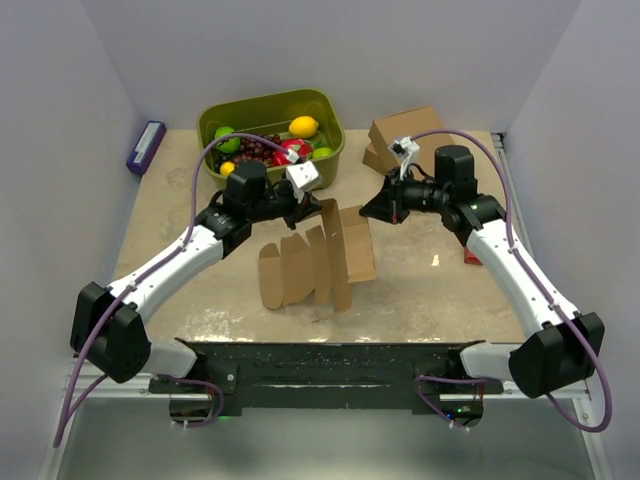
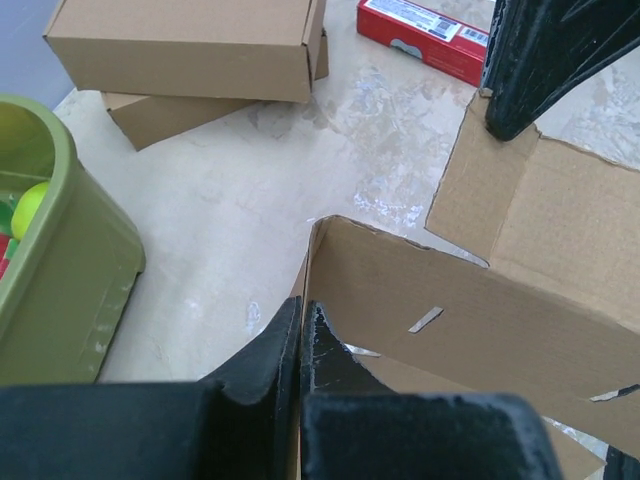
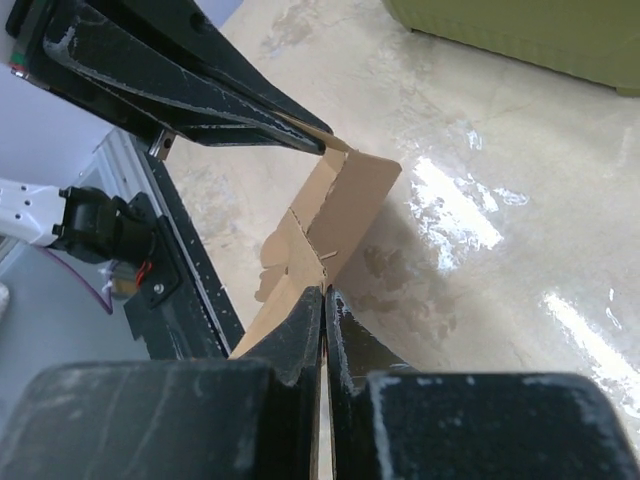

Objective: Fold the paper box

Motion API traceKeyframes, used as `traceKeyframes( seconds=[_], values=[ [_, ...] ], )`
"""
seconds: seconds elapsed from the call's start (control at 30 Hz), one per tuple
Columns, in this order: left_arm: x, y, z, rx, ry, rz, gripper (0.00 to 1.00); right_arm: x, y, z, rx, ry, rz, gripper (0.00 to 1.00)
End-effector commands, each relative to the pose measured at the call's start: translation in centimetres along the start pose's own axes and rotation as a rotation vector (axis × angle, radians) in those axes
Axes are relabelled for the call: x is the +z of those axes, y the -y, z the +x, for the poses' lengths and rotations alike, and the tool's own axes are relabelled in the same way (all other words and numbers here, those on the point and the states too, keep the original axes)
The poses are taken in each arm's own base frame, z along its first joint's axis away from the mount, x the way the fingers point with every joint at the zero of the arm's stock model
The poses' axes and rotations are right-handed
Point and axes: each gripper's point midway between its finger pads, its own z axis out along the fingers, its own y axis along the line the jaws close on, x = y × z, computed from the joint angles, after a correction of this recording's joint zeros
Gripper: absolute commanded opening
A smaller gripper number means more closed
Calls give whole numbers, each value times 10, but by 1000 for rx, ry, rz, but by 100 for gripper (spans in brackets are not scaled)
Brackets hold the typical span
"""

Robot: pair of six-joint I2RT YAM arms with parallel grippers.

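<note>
The paper box (image 1: 300, 270) is a brown die-cut sheet held up off the table by both grippers, with its panels hanging down. My left gripper (image 1: 312, 208) is shut on the wall's left edge; in the left wrist view the left gripper (image 2: 302, 312) pinches the paper box (image 2: 470, 310) at the wall's near corner. From the other side, my right gripper (image 1: 368, 212) is shut on the right flap. The right wrist view shows the right gripper (image 3: 325, 295) pressing the thin edge of the paper box (image 3: 350, 200), with the left gripper's fingers (image 3: 220, 110) at the wall's far tip.
A green bin (image 1: 215, 125) of fruit stands at the back left, seen close in the left wrist view as the bin (image 2: 60, 270). Stacked brown boxes (image 1: 405, 135) sit at the back right. A red packet (image 1: 472, 257) lies beside the right arm, and a purple item (image 1: 146, 146) by the left wall.
</note>
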Motion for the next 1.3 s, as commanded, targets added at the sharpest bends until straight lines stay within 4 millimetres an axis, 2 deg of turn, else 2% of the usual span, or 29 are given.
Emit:
traceKeyframes(
  seconds=[0.0, 0.03, 0.1, 0.17, 0.2, 0.23, 0.27, 0.37, 0.43, 0.53, 0.6, 0.67, 0.7, 0.73, 0.8, 0.97, 1.0, 1.17, 1.27],
  values=[
    [-1, -24, -15, 15, 29, -139, 0, 0, 13, -7, 20, 20, 92, 18],
    [-3, -27, -2, -20, -14, -169, 0, -2, 18, -12, 26, 35, 133, 36],
    [-10, -48, 9, -54, -54, -306, 0, -5, 21, -19, 35, 55, 172, 58],
    [-16, -60, 21, -147, -83, -409, 0, -9, 30, -26, 52, 85, 237, 79],
    [-22, -70, 27, -174, -101, -491, 0, -13, 29, -32, 78, 112, 256, 82],
    [-25, -72, 35, -240, -124, -529, 0, -17, 31, -36, 88, 137, 279, 84],
    [-28, -75, 40, -265, -136, -560, 0, -22, 40, -43, 101, 178, 347, 86],
    [-35, -82, 57, -334, -137, -657, 0, -36, 39, -61, 107, 284, 400, 89],
    [-35, -80, 66, -374, -125, -673, 0, -35, 32, -63, 90, 307, 363, 90],
    [-32, -80, 70, -390, -128, -674, 0, -29, 38, -46, 120, 265, 370, 90],
    [-33, -81, 70, -391, -136, -678, 0, -26, 53, -29, 147, 241, 426, 91],
    [-30, -80, 72, -396, -141, -666, 0, -25, 55, -25, 142, 262, 435, 91],
    [-29, -78, 72, -400, -139, -657, 0, -23, 62, -13, 158, 256, 454, 91],
    [-28, -76, 73, -405, -137, -650, 0, -22, 63, -14, 149, 276, 456, 91],
    [-26, -73, 74, -410, -133, -630, 0, -19, 71, -3, 154, 264, 473, 91],
    [-21, -58, 78, -399, -128, -538, 0, 3, 82, 4, 128, 224, 422, 87],
    [-19, -57, 73, -383, -93, -522, 0, 5, 86, 3, 119, 221, 431, 86],
    [-19, -46, 82, -375, -100, -478, 0, 10, 113, 2, 111, 197, 525, 78],
    [-21, -45, 83, -361, -103, -471, 0, 15, 122, 11, 124, 164, 548, 77]
  ],
)
